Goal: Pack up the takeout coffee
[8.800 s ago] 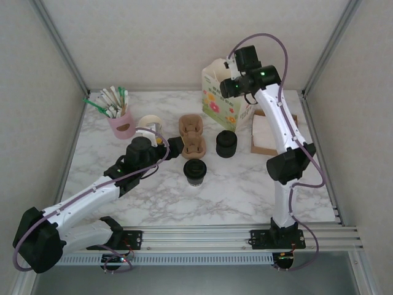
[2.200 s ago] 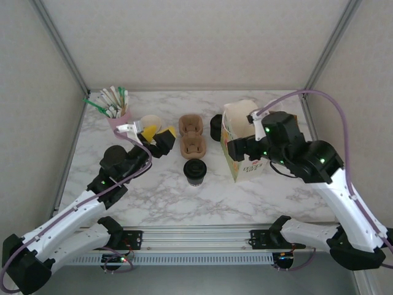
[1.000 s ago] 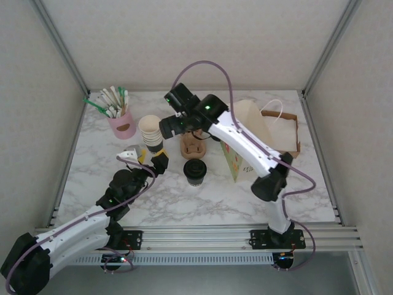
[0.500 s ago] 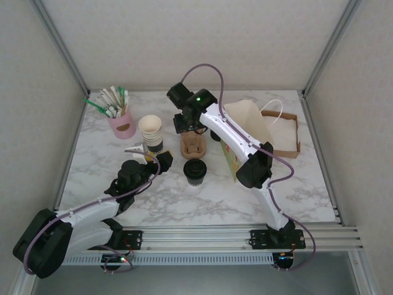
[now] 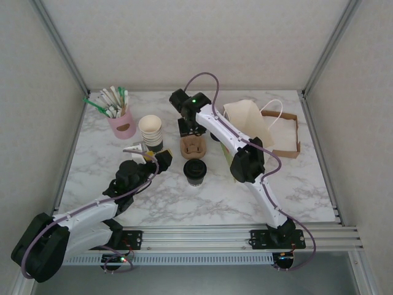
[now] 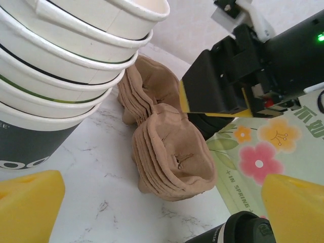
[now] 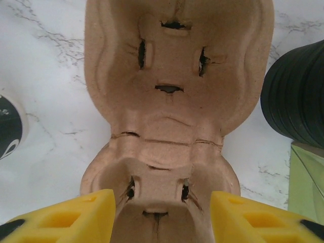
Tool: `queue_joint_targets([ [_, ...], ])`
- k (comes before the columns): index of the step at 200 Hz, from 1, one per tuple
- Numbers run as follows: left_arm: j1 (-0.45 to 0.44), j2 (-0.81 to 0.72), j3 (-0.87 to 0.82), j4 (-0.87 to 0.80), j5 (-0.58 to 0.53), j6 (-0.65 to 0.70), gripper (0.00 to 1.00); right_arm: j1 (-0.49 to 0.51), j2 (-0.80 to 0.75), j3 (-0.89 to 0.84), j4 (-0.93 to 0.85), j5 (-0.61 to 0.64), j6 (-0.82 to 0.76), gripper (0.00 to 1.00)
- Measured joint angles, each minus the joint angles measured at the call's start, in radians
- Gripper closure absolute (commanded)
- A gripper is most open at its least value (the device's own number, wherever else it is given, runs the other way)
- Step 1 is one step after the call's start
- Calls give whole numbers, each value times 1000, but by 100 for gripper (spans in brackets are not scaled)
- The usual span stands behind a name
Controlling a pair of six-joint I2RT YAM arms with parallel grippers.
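Near the middle of the white marble table (image 5: 295,184), the takeout coffee (image 5: 194,170), a small dark paper cup with a round black lid, stood upright and untouched. It was just in front of the stack of brown moulded-pulp cup carriers (image 5: 195,147).

Over the far end of that stack hung the right gripper (image 7: 163,217). Its yellow fingers (image 7: 76,217) stood apart above the end pocket, clear of its walls. They were not yet pressing on it. The left gripper (image 6: 162,192) sat above the table with its jaws wide apart and nothing between them, beside the tall stack of lidless cream paper cups (image 5: 150,131) and near the coffee.

The main risk, as I judged it, was that the nested carriers would not separate. A grip on the pocket's outer walls could lift several at once, or drag the whole stack toward the coffee and tip it. A pinch on thin pulp might also crumple it or slip off.

The round stack of spare black lids (image 7: 296,96) and the flowered green paper bag (image 6: 263,152) sat just beside the carriers, so a sideways swing of the right arm could knock either. The left arm, so close to the cup stack, could topple it if it reached across.
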Motion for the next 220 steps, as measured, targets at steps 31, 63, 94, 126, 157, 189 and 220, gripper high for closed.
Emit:
queue_joint_targets([
  [31, 0, -10, 0, 0, -1, 0, 0, -2, 26, 10, 11, 0, 16, 52],
  [63, 0, -19, 0, -1, -3, 0, 0, -2, 42, 12, 25, -4, 22, 51],
  [94, 0, -22, 0, -1, -4, 0, 1, -6, 56, 13, 30, -7, 26, 51],
  [126, 0, -23, 0, -1, -4, 0, 0, -25, 63, 13, 31, -7, 27, 51],
  [157, 0, -28, 0, -1, -4, 0, 0, -41, 63, 13, 34, -4, 34, 51],
  [189, 0, -29, 0, -1, -4, 0, 0, -42, 63, 13, 45, -8, 35, 51],
  [220, 0, -29, 0, -1, -4, 0, 0, -42, 66, 13, 53, -27, 35, 49],
])
